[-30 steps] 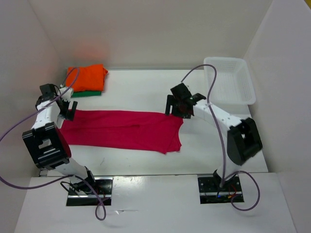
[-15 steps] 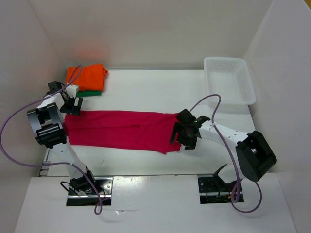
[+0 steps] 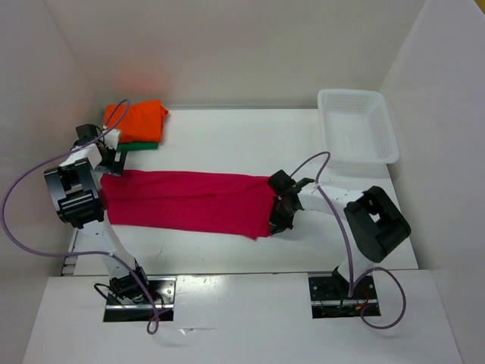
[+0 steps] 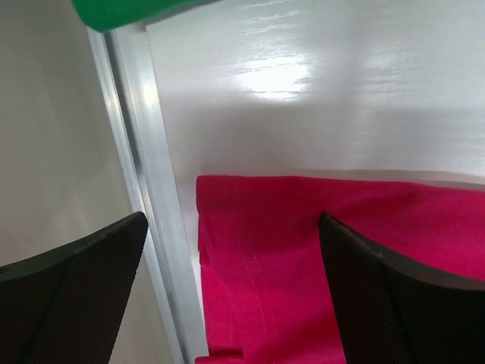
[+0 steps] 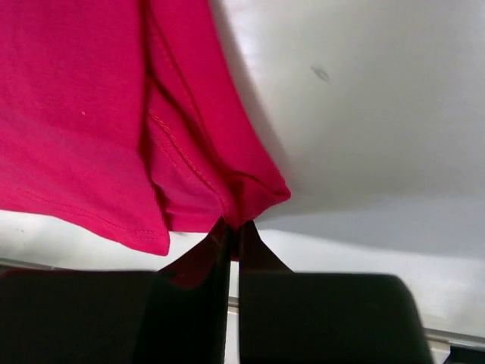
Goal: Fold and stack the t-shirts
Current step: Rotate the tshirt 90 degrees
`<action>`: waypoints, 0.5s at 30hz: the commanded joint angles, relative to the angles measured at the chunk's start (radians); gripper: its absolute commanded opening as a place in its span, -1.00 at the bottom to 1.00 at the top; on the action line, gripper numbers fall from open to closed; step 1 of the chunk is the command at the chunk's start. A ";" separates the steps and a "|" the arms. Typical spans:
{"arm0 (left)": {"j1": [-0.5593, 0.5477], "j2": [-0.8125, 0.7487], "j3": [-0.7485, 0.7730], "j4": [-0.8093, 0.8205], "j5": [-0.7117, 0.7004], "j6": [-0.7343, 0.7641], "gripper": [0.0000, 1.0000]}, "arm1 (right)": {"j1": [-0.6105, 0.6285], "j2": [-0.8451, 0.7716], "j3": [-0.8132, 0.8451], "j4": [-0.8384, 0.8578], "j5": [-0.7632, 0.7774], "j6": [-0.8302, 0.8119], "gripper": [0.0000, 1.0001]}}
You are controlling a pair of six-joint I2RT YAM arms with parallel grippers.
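Observation:
The magenta-red t-shirt (image 3: 189, 201) lies folded lengthwise into a long strip across the table. My right gripper (image 3: 277, 214) is shut on its right end, and the right wrist view shows the cloth (image 5: 114, 114) pinched between the closed fingertips (image 5: 235, 231). My left gripper (image 3: 114, 163) hovers open over the strip's far left corner (image 4: 250, 227), its fingers (image 4: 394, 288) standing wide on either side of the hem. The folded orange t-shirt (image 3: 136, 120) rests on the green t-shirt (image 3: 140, 145) at the back left. A green corner (image 4: 121, 11) shows in the left wrist view.
A white mesh basket (image 3: 356, 125) stands at the back right. White walls enclose the table on three sides, and a metal rail (image 4: 144, 189) runs along the left edge close to my left gripper. Purple cables loop off both arms.
My right gripper came down from the back to the shirt's right end and shut on the cloth. My left gripper shifted to the strip's far left corner, staying open.

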 commanded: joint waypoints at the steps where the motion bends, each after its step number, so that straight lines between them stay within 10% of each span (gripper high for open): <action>1: 0.032 -0.012 -0.064 0.001 -0.055 0.010 1.00 | -0.026 0.114 0.036 0.057 0.118 -0.057 -1.00; 15: 0.190 -0.222 -0.266 -0.169 0.003 0.097 1.00 | -0.235 0.576 0.857 -0.110 0.394 -0.343 -1.00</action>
